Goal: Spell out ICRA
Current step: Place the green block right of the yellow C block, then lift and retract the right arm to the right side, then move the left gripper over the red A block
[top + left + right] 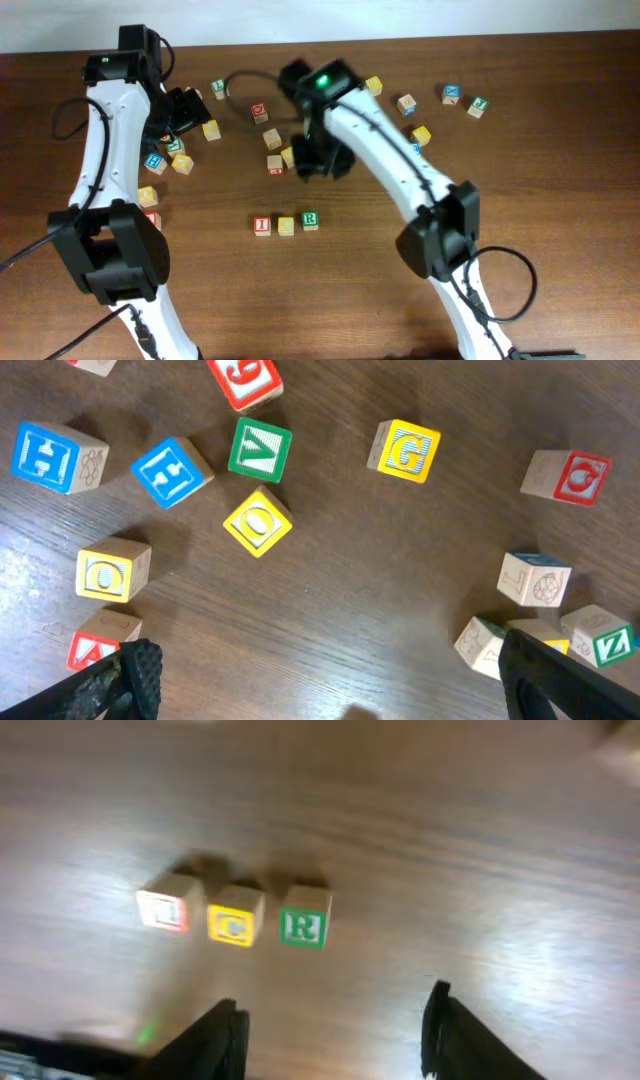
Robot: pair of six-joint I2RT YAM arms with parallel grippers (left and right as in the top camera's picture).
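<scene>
ICRA (286,225) row, lower centre: red I (262,226), yellow C (286,227), green R (310,220) side by side; stray cubes (272,138) above. Open and empty: left tool (330,660), right tool (335,1010).

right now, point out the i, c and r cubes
red I cube (163,910), right wrist view, lettered face
yellow C cube (232,926), right wrist view, lettered face
green R cube (303,928), right wrist view, lettered face
</scene>
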